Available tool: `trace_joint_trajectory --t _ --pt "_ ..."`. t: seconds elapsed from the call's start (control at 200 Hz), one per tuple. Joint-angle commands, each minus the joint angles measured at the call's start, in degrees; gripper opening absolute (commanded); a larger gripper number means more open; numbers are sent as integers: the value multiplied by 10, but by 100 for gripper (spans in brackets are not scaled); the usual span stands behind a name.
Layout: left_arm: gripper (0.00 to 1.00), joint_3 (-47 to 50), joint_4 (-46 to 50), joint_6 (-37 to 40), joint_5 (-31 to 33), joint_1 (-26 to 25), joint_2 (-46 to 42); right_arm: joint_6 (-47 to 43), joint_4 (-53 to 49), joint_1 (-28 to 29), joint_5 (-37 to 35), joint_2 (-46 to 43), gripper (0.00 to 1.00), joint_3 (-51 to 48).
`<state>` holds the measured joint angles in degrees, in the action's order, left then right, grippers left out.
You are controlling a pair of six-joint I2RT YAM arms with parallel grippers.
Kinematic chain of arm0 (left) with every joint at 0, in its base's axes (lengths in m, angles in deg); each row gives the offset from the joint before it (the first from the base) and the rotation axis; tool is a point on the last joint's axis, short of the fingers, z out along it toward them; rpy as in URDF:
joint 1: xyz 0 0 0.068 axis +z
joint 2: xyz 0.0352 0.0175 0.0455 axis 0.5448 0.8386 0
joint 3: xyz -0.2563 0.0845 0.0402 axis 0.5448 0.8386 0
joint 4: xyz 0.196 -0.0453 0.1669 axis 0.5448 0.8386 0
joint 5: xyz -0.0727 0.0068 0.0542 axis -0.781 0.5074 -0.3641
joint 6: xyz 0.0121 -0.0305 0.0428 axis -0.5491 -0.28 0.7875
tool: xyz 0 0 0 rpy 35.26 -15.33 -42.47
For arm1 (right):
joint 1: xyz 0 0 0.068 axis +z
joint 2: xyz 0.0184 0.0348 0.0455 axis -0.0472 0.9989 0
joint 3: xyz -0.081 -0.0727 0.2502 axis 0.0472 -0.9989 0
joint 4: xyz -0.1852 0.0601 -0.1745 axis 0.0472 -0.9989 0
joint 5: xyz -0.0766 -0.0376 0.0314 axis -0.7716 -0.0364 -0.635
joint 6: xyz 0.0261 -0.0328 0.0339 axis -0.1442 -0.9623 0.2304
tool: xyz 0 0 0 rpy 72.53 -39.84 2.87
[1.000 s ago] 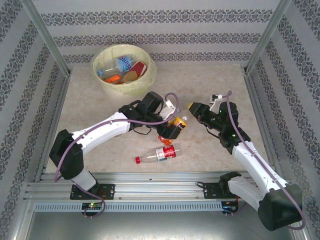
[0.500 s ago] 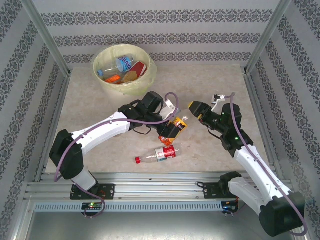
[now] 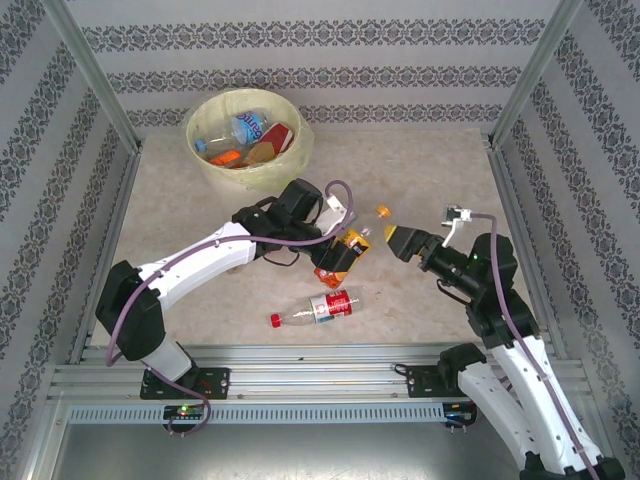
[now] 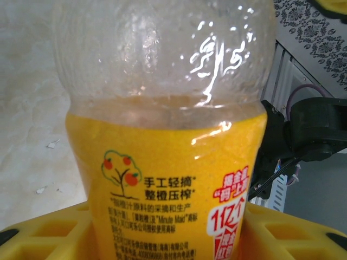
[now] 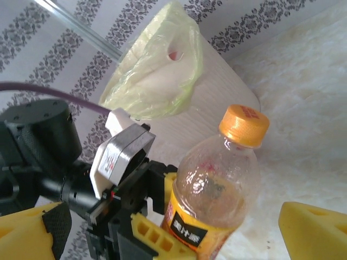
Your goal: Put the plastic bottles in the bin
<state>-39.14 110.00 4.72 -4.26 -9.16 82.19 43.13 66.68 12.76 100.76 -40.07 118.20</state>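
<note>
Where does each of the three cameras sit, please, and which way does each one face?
Top external: above and behind the bases, looking down on the table and bin; both arms, left gripper and right gripper show.
Left wrist: on the left wrist, looks along its yellow fingers at the orange-labelled bottle they clamp, towards the right arm.
Right wrist: on the right wrist, looks between its spread fingers towards the left gripper, bottle and bin.
Shared: all three show that bottle.
</note>
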Motion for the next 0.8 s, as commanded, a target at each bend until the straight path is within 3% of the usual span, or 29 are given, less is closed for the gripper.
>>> trace_joint_trajectory --t 0.0,0.29,0.794 --pt "57 -12 12 10 12 8 -20 -77 -54 11 3 -28 98 35" --pt "57 -61 41 -4 43 20 -39 -172 -129 18 -13 -59 98 126" --pt "57 -351 229 2 237 42 3 -211 -138 19 -38 -78 98 228"
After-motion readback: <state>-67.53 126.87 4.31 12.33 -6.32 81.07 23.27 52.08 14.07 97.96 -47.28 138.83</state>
